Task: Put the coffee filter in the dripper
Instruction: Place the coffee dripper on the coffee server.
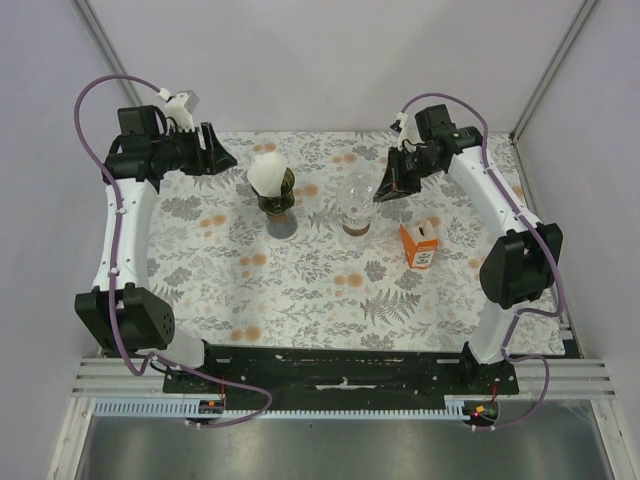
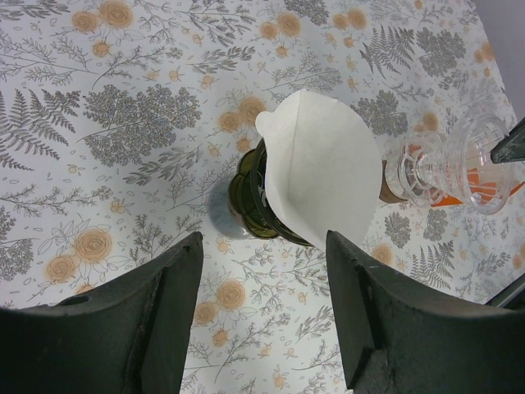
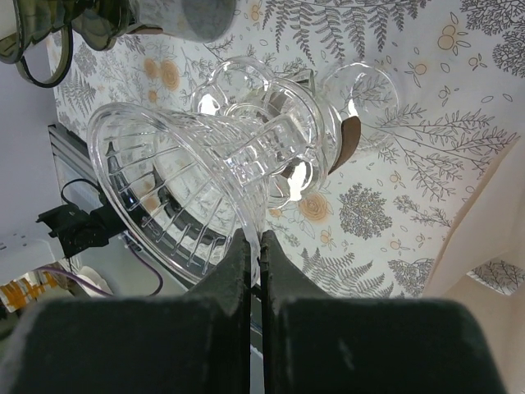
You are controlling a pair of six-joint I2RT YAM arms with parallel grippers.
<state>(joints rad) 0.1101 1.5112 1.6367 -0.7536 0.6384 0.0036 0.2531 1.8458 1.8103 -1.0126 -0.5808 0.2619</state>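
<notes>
A white paper coffee filter (image 1: 268, 172) (image 2: 328, 172) stands as a cone in a dark green glass holder (image 1: 276, 203) (image 2: 246, 197) at the back of the table. My left gripper (image 1: 228, 158) (image 2: 264, 240) hangs to its left, open, apart from it, with only tablecloth between its fingers. The clear ribbed glass dripper (image 1: 356, 196) (image 3: 180, 164) sits on a clear server with a brown collar (image 3: 349, 135), right of the filter. My right gripper (image 1: 385, 190) (image 3: 256, 242) is shut on the dripper's rim; in the right wrist view the glass edge is pinched between the two fingers.
A small orange and white box (image 1: 420, 246) stands right of the dripper. The floral tablecloth (image 1: 300, 290) covers the table. Grey walls close in the back and both sides. The green holder (image 3: 33, 41) shows in the top left corner of the right wrist view.
</notes>
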